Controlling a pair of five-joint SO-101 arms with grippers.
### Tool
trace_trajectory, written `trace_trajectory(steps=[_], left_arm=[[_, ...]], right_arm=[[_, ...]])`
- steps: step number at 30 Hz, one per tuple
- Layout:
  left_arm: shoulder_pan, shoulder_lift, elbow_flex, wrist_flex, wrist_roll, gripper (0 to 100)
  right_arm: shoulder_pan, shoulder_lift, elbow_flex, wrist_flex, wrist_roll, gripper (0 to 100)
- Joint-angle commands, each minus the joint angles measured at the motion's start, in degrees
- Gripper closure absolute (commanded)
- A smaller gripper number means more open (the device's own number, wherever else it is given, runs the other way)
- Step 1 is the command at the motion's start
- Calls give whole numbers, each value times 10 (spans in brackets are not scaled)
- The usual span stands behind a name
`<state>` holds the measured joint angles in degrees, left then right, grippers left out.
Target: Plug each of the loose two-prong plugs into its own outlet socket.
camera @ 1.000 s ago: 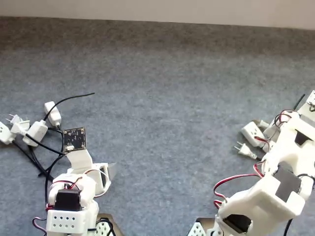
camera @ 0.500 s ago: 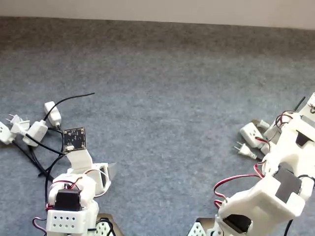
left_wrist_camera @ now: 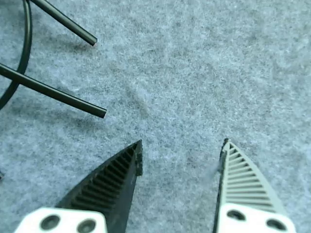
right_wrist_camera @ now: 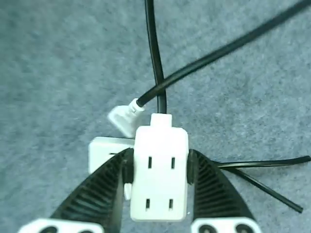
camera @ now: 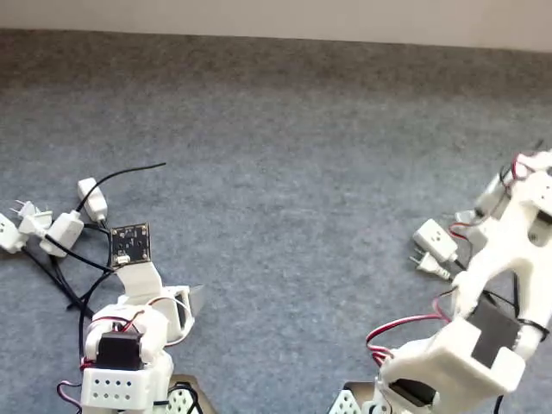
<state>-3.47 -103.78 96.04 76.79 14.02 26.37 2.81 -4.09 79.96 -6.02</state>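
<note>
Seen from above, loose plugs (camera: 34, 226) are lying tangled at the tabletop's (camera: 285, 129) left edge, with plugs and an outlet block at the right. The left tool (left_wrist_camera: 182, 144) is hanging released over bare tabletop. The right tool (right_wrist_camera: 159, 155) is clenching an outlet block (right_wrist_camera: 160, 189); the crossing cables (right_wrist_camera: 155, 58) behind it could snag and twist it loose.

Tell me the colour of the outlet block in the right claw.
The outlet block is white, best seen in the right wrist view.
</note>
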Motion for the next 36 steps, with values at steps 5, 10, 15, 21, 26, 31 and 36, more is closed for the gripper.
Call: trace_trajectory(steps=[5,10,15,21,26,31,36], left_arm=[[-4,-2,11,3,1,737],[-4,-2,11,3,1,737],[-4,-2,11,3,1,737],[-4,-2,11,3,1,737],[-4,-2,11,3,1,737],[-4,-2,11,3,1,737],[-4,-2,11,3,1,737]], right_arm=[[-166,-55,-135,140,-90,914],[-311,-55,-105,153,-165,914],[-444,-55,-101,151,-291,913],[-570,-1,-100,147,-338,911],[-620,150,-103,128,-338,911],[-614,269,-149,94,-398,911],[-581,298,-222,89,-438,911]])
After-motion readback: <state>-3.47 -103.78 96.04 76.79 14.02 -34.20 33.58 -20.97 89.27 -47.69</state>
